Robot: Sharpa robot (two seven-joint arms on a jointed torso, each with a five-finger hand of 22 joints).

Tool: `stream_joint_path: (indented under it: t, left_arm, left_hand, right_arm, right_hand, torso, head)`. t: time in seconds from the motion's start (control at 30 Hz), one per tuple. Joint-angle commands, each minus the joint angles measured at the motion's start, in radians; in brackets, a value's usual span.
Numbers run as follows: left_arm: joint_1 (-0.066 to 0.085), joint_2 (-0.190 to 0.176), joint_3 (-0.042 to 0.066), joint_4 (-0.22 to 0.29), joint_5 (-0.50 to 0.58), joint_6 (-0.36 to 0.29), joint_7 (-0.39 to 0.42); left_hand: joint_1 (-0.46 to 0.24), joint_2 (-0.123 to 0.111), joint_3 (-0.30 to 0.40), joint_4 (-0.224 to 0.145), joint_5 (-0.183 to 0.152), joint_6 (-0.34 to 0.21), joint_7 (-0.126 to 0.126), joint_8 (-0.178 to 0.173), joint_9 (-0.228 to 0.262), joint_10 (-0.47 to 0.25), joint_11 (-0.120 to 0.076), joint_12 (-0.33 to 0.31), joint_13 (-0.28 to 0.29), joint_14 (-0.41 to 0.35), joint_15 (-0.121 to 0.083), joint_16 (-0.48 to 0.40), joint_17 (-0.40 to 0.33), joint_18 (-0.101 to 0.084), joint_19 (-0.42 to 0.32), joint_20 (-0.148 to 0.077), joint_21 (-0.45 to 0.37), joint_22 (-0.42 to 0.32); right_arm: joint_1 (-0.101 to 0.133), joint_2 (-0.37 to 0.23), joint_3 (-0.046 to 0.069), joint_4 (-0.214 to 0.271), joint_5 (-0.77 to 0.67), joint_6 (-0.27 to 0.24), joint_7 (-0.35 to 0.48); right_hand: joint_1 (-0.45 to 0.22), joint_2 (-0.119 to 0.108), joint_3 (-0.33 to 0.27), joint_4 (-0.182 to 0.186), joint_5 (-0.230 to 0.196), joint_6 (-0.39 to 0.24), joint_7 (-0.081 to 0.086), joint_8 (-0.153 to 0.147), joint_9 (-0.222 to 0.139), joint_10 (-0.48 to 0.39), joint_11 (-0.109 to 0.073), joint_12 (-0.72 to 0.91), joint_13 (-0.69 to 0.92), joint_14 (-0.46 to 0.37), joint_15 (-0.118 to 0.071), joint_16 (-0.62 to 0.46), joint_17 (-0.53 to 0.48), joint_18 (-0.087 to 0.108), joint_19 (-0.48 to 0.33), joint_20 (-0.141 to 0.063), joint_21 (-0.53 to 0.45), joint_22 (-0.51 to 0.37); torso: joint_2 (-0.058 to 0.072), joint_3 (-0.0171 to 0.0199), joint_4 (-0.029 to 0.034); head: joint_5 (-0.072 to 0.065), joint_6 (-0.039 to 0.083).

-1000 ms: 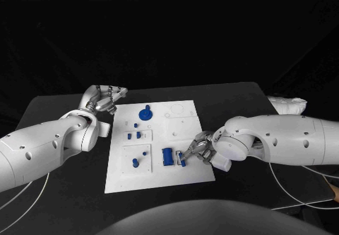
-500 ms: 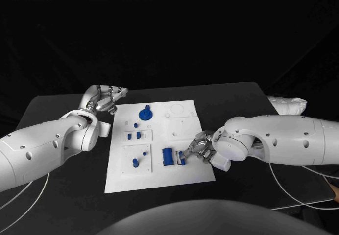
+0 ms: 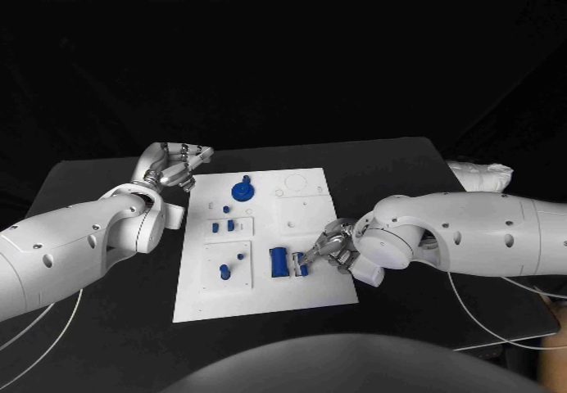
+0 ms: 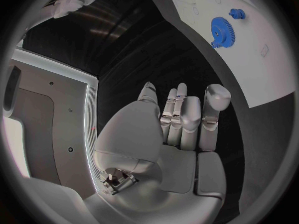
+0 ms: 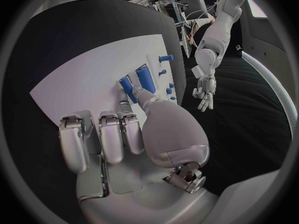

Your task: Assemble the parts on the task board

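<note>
- Head view: the white task board (image 3: pixel 266 246) lies in the middle of the black table (image 3: pixel 390 164), and everything below is placed against it.
- A blue gear (image 3: pixel 242 192) sits near the board's far edge, towards its left side. In the left wrist view the same gear (image 4: pixel 220 29) lies flat on the white plate.
- Two small blue blocks (image 3: pixel 224 225) stand near the board's left side, about midway along it. Nearer the robot, a raised square panel (image 3: pixel 230 264) carries a blue peg (image 3: pixel 241 256) and a blue oval piece (image 3: pixel 224 270).
- A larger blue block (image 3: pixel 280 262) stands in the board's near half, close to its middle.
- The right hand (image 3: pixel 334 250) rests over the board's right edge, thumb and a finger reaching to a slim blue bar (image 3: pixel 298 264) just beside the larger block. It seems to pinch that bar, though the contact is too small to be sure.
- In the right wrist view the thumb tip (image 5: pixel 140 95) meets the end of the blue bar (image 5: pixel 127 88), the other fingers curled back.
- The left hand (image 3: pixel 175 168) hovers off the board's far left corner, fingers loosely extended and holding nothing.
</note>
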Motion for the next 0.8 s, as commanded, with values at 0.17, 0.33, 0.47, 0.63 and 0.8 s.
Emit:
stream_joint_path:
  t: [0.17,0.33,0.47,0.63,0.8]
  left_arm:
    - [0.001,0.002,0.001,0.000,-0.003,0.015,0.004]
    - [0.001,0.002,0.001,0.000,-0.003,0.015,0.004]
    - [0.001,0.003,0.001,0.000,-0.003,0.016,0.004]
    - [0.001,0.003,0.001,0.000,-0.003,0.016,0.004]
    - [0.001,0.003,0.001,0.000,-0.003,0.016,0.004]
  left_hand:
    - [0.003,0.009,-0.007,0.001,0.004,-0.002,-0.004,0.004,0.001,0.004,0.000,0.004,0.002,-0.006,0.001,-0.004,-0.001,-0.006,-0.007,-0.002,-0.006,0.053]
    - [0.003,0.009,-0.007,0.001,0.004,-0.002,-0.004,0.004,0.001,0.004,0.000,0.004,0.002,-0.006,0.001,-0.004,-0.001,-0.006,-0.007,-0.002,-0.006,0.053]
    - [0.003,0.009,-0.007,0.001,0.004,-0.002,-0.004,0.004,0.001,0.004,0.000,0.004,0.002,-0.006,0.001,-0.004,-0.001,-0.006,-0.007,-0.002,-0.006,0.053]
    - [0.004,0.010,-0.008,0.001,0.004,-0.002,-0.004,0.004,0.001,0.004,0.000,0.004,0.002,-0.006,0.001,-0.004,-0.002,-0.006,-0.007,-0.003,-0.006,0.054]
    - [0.004,0.010,-0.008,0.001,0.004,-0.002,-0.004,0.004,0.001,0.004,0.000,0.004,0.002,-0.006,0.001,-0.004,-0.002,-0.006,-0.007,-0.003,-0.006,0.054]
  right_arm:
    - [-0.001,0.006,0.001,0.001,-0.005,0.013,0.006]
    - [-0.001,0.007,0.001,0.001,-0.007,0.015,0.004]
    - [0.000,0.008,0.001,0.003,-0.011,0.016,0.003]
    - [0.000,0.007,0.001,0.003,-0.012,0.015,0.002]
    - [0.000,0.007,0.001,0.004,-0.013,0.014,0.001]
  right_hand:
    - [0.010,-0.003,-0.009,-0.003,-0.004,-0.010,0.000,0.005,0.004,0.105,-0.009,0.003,0.263,0.106,-0.008,0.004,0.264,-0.007,0.103,-0.006,0.004,0.263]
    - [0.018,-0.012,-0.019,-0.011,-0.017,-0.026,0.001,0.006,0.008,0.105,-0.009,0.003,0.263,0.106,-0.008,0.004,0.264,-0.007,0.103,-0.006,0.004,0.263]
    - [0.011,-0.025,-0.043,-0.007,-0.054,-0.041,0.002,0.013,0.016,0.105,-0.007,0.003,0.263,0.106,-0.006,0.004,0.264,-0.007,0.103,-0.005,0.004,0.263]
    - [-0.003,-0.032,-0.065,0.003,-0.069,-0.042,0.002,0.025,0.025,0.105,-0.007,0.003,0.263,0.106,-0.005,0.004,0.264,-0.007,0.103,-0.004,0.004,0.263]
    - [-0.005,-0.028,-0.085,0.010,-0.075,-0.023,-0.004,0.059,0.048,0.105,-0.012,0.003,0.263,0.106,-0.009,0.004,0.264,-0.007,0.103,-0.006,0.004,0.263]
  torso:
    - [0.000,0.0003,0.0001]
    - [0.000,0.0004,-0.0004]
    - [0.001,0.0007,-0.0003]
    - [0.000,0.0005,-0.0004]
    - [0.000,0.0005,-0.0004]
  head:
    - [0.001,0.000]
    - [0.002,0.000]
    - [0.002,0.000]
    - [0.002,0.000]
    - [0.003,0.000]
